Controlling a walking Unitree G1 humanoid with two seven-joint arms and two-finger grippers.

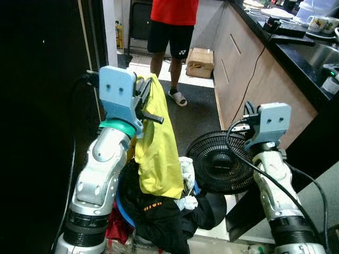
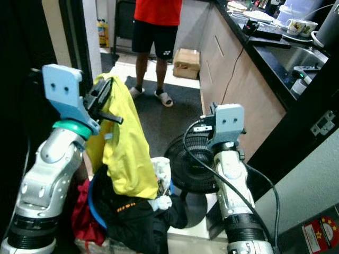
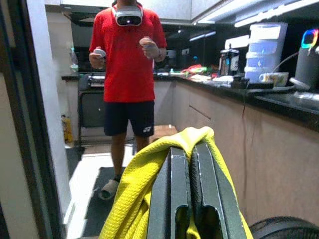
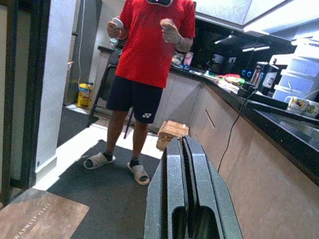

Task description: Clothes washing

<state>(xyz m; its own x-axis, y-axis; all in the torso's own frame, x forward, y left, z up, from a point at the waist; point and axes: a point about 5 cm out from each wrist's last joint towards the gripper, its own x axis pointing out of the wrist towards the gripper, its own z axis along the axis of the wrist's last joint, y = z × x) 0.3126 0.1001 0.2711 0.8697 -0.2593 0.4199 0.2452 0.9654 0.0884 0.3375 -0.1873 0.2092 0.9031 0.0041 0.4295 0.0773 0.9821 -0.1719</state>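
— While the kitchen aisle is being blocked by a person in a red shirt standing on the dark mat, what is being kept at the robot's feet?

— A heap of laundry is being piled low in front, beside a black fan standing on the floor; dark garments and a white cloth are being left there (presumably as the stock still to be washed).

— And what is being lifted out of it?

— A yellow garment is being held up by the left gripper, whose fingers are pressed together with the fabric pinched between them. It is being carried high, judging by the way the cloth is draping down over the heap, so that it is being pulled free of the other clothes rather than dragging them along.

— Is the other arm being used?

— The right gripper is being held raised and empty over the fan, its fingers pressed together on nothing; it is probably being kept clear so that the hanging cloth is not snagged.

— How far along is the job being judged?

— Early: one item is being taken, and most of the heap is waiting.
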